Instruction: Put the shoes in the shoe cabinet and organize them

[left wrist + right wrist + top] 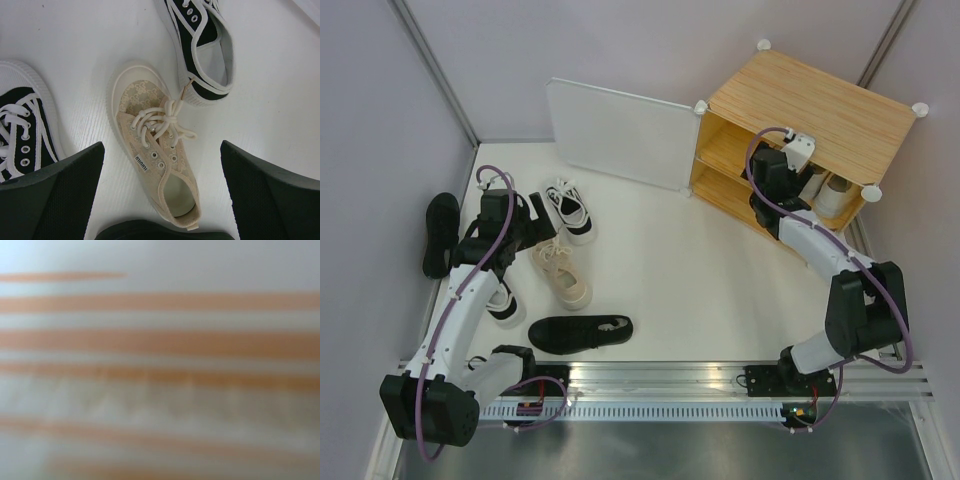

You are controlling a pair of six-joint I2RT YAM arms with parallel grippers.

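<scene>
The cream shoe point(150, 125) bears a side tag reading "minmi". It lies on the white desk point(700, 280) under the left tool point(161, 145), whose fingers are spread and empty. Five shoes lie there: two black shoes point(580, 333), two black-trimmed white shoes point(570, 212) and the cream one. The right tool point(808, 182) reaches into the shoe cabinet point(820, 110) beside its open door point(620, 135); I cannot tell its grip

Cabinet point(820, 110) top matt wood-grain; beige shoe point(150, 145) cloth w/ smooth toe (rubbery-looking).

Left end effector point(161, 147) hangs wide open; right arm point(820, 250) reaches far forward.
</scene>
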